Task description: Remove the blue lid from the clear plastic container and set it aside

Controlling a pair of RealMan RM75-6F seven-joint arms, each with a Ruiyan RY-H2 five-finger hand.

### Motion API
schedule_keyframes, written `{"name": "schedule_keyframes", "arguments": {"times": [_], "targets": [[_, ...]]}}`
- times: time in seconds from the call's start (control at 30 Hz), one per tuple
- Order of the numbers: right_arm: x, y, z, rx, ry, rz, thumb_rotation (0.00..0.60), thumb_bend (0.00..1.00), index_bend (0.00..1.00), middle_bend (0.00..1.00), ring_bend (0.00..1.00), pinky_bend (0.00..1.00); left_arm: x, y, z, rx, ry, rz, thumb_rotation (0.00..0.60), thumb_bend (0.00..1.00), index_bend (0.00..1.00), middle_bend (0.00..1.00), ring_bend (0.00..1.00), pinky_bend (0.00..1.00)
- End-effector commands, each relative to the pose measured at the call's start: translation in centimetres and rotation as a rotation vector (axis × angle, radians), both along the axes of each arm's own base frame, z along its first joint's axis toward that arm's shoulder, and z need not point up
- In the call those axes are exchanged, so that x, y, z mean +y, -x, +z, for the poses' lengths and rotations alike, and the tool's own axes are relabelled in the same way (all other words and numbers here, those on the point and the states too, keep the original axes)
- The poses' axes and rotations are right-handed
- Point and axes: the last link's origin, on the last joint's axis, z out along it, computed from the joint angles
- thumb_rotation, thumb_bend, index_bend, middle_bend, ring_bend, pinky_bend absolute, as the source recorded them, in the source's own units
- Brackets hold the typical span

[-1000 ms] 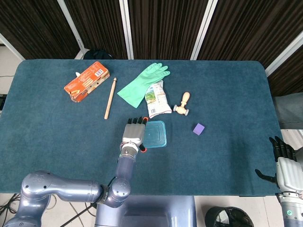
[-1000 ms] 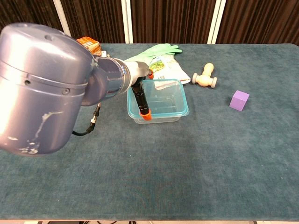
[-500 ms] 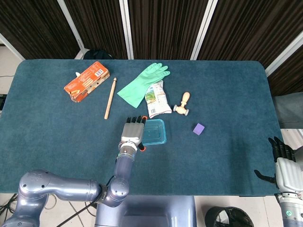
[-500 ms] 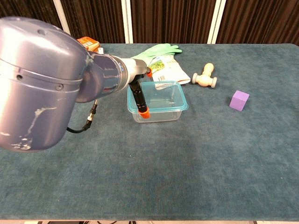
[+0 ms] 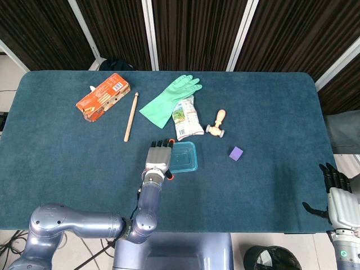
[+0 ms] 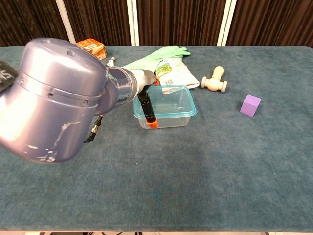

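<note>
While the left hand point(image 5: 159, 158) presses fingers on its left rim, the lidded container point(image 5: 184, 157) lies long axis left-right.

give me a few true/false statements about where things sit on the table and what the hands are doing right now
1. The left hand is at the left edge of the clear plastic container. True.
2. The blue lid lies apart from the container beside the purple cube. False: it is still on the container.
3. The right hand holds the wooden stick. False: it is off the table's right edge, holding nothing.
4. The green rubber glove overlaps the snack packet. True.
5. The orange box is right of the cube. False: it is far to the left.
</note>
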Motion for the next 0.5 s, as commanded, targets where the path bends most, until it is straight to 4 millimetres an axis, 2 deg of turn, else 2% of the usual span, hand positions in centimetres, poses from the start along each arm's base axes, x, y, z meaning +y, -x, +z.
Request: {"name": "schedule_keyframes", "arguments": {"times": [0.03, 0.23, 0.5], "targets": [[0.02, 0.00, 0.01, -0.001, 0.001, -0.001, 0.600, 0.21, 0.00, 0.00, 0.00, 0.00, -0.02, -0.25, -0.50, 0.002, 0.001, -0.026, 0.600, 0.11, 0.01, 0.08, 0.03, 0.15], [0.09, -0.06, -0.03, -0.006, -0.003, -0.003, 0.600, 0.21, 0.00, 0.00, 0.00, 0.00, -0.22, -0.56, -1.23, 0.011, -0.002, -0.111, 0.600, 0.26, 0.09, 0.20, 0.12, 0.25], [0.18, -0.11, 0.00, -0.008, -0.008, -0.002, 0.600, 0.21, 0.00, 0.00, 0.00, 0.00, -0.59, 0.15, -1.24, 0.029, 0.016, -0.264, 0.600, 0.28, 0.13, 0.22, 0.13, 0.26]]}}
